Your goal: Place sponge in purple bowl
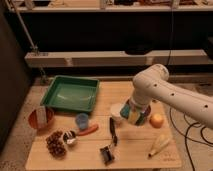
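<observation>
Wooden table (130,152) below dark shelving: sponge poised for the drop

Teal-and-yellow sponge (134,116) is pinched in the gripper (131,113), just beside the white cup (116,111) and seemingly above the purple bowl (146,114) — mostly hidden under the arm — so letting go should land it inside.

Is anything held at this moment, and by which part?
The gripper, right of the white cup, holds the sponge, teal and yellow showing at the jaws. Which edge or face they pinch cannot be told.
</observation>
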Controlling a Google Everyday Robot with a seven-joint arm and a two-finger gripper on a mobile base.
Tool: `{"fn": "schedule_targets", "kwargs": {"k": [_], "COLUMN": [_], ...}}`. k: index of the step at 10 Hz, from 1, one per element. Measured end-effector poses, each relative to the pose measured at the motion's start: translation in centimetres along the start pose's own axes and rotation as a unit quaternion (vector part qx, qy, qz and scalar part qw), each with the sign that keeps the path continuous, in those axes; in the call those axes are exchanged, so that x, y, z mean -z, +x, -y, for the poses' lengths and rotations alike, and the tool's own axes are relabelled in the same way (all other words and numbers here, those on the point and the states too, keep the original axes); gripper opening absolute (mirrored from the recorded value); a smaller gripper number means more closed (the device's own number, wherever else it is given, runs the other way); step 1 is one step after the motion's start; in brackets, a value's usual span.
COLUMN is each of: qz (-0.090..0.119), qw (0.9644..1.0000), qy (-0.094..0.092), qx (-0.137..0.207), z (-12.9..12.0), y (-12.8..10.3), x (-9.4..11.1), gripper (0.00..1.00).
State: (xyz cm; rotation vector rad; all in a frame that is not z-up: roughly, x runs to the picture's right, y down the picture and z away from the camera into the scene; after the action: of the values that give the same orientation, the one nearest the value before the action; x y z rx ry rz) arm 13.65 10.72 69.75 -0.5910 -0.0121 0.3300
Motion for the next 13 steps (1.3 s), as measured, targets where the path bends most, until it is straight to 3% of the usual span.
{"fn": "schedule_targets", "kwargs": {"k": [3,5,8,10,12,13], "qz": [-0.001,-0.002,-0.007,-0.005,0.002,0.008], "qw": [1.0,0.9996,0.9958,0.9908,0.9878,0.9863], "qy": [0.0,-0.003,0.006,0.015,0.008,-0.005], "qx": [-0.002,-0.03,-0.091,-0.135,-0.155,-0.165], "z": [0.1,1.2,7.2,11.9,13.8,13.9], "y": [0.2,0.9,4.6,7.6,8.2,8.5], "x": [-0.1,-0.9,-2.3,-2.9,-4.0,-5.0], "gripper": [0.0,0.0,0.0,0.0,0.0,0.0]}}
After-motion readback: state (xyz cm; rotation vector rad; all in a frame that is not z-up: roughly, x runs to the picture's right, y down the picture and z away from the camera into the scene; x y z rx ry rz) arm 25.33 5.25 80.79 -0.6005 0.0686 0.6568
